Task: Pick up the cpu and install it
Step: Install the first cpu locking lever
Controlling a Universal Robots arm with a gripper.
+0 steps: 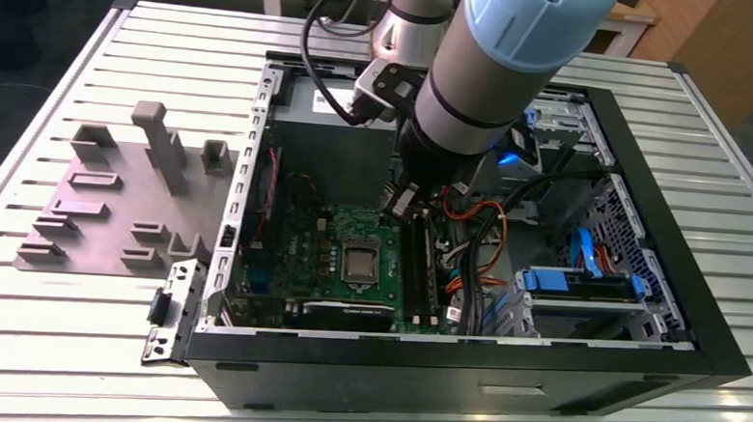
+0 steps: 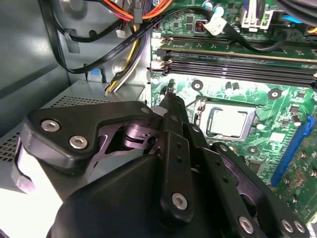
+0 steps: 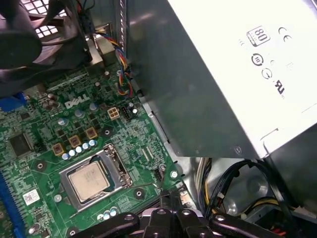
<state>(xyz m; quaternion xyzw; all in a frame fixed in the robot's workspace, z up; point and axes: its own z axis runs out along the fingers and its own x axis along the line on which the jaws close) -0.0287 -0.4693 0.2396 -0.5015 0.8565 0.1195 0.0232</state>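
Note:
The cpu [image 2: 228, 122] is a small silvery square lying flat in its socket on the green motherboard [image 2: 282, 106]. It also shows in the first wrist view as the cpu [image 3: 90, 179] and in the exterior view as the cpu [image 1: 359, 261] in the middle of the board. My gripper [image 2: 171, 99] is shut with nothing in it. Its black tip hangs over the board's edge beside the socket, apart from the chip, toward the power supply. In the exterior view the gripper [image 1: 395, 208] reaches down into the open computer case [image 1: 472, 366].
A big grey power supply [image 3: 223, 74] with a white label stands close beside the gripper. Black, orange and yellow cables [image 2: 124, 29] hang nearby. Memory slots [image 2: 237, 64] run along the socket's right side in the exterior view. A grey moulded fixture [image 1: 119, 198] lies on the exterior view's left.

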